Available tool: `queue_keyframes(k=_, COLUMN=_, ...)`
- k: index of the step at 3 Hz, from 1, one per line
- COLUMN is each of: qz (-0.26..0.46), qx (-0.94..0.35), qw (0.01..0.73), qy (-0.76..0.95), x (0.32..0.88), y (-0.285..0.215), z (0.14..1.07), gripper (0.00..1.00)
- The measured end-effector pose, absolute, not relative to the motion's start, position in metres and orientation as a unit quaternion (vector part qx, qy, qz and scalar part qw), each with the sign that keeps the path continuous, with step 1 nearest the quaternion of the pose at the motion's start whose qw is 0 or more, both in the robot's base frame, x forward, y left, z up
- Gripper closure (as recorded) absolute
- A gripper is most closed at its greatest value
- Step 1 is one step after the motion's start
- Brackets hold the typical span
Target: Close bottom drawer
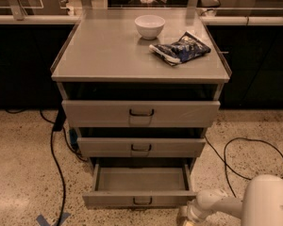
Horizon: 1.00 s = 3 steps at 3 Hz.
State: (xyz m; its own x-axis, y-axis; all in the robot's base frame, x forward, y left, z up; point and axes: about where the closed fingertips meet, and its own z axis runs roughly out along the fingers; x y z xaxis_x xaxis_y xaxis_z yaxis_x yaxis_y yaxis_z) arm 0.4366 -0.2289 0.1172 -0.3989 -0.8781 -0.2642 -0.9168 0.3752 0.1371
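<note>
The bottom drawer (140, 197) of the grey-beige cabinet (104, 51) is pulled out, showing an empty shallow tray and a low front with a small dark wire handle (142, 201). The middle drawer (141, 147) and the taller top drawer (140, 113) sit above it, further in. My white arm (254, 204) enters from the lower right. My gripper (185, 219) is at the bottom edge of the view, just right of and below the bottom drawer's front right corner, and is cut off by the frame.
A white bowl (149, 26) and a dark blue snack bag (180, 48) lie on the cabinet top. Black cables run over the speckled floor at the left (54, 159) and right (240, 149). Blue tape (51, 219) marks the floor at lower left. Dark counters stand behind.
</note>
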Motion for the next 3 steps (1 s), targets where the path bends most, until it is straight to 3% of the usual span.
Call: queue_keyframes(k=3, qz=0.09, qx=-0.546, qw=0.135, qy=0.822, x=0.512, y=-0.185, z=0.14, gripper=0.0)
